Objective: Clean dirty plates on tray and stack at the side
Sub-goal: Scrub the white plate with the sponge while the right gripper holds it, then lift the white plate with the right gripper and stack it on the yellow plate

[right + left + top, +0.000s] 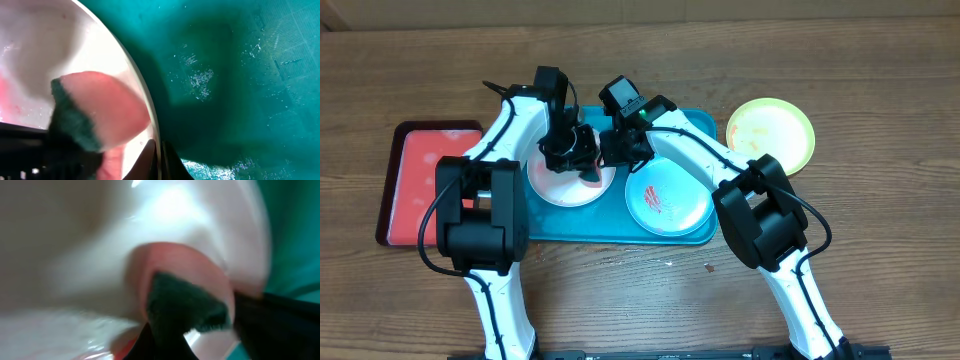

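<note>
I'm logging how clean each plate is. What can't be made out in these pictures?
1. Overhead: the left gripper and right gripper cover the middle of the white plate, hiding any smears there.
2. Left wrist: too blurred past the sponge to judge the plate's surface.
3. Right wrist: the bottom edge cuts off the right gripper; its hold on the rim is unclear.
4. Overhead: yellow-green plate marks too small to read.

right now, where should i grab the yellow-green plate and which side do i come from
Probably pinch the yellow-green plate by its rim at the right edge, coming down from above. It lies flat on the table, so only the rim offers a lip; the tray crowds its left and the right arm overlaps its near edge.
</note>
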`<state>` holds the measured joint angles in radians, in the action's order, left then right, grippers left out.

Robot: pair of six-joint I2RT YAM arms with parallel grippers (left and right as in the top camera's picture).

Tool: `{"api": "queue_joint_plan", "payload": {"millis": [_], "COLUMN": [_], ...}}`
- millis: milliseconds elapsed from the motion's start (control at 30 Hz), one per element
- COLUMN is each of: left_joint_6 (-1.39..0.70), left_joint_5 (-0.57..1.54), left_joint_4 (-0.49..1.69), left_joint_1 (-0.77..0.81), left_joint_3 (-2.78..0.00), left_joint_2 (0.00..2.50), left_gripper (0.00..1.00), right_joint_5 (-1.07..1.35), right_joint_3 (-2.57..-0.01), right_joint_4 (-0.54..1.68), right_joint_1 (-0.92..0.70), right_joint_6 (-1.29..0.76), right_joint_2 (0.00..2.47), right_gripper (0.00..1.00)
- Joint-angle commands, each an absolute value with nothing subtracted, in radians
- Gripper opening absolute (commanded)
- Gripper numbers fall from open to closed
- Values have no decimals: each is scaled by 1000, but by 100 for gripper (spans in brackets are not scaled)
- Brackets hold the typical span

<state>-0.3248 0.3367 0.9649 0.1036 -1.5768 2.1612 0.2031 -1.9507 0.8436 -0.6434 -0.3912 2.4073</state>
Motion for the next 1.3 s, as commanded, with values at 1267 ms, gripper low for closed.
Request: {"api": "queue_joint_plan", "payload": {"millis": [1267], "left_joint_6": [-390], "left_joint_5": [189], "left_joint_4": [1314], "left_joint_1": [-528], "left_joint_3": [-1841], "left_joint_2": [1905], "left_gripper": [4], "right_joint_5": [-1037], "right_joint_3": [-2346], "right_joint_4": [1155], "right_joint_1": [-928], "right_joint_6": [2], "right_joint_2": [2276], "right_gripper": [4]}}
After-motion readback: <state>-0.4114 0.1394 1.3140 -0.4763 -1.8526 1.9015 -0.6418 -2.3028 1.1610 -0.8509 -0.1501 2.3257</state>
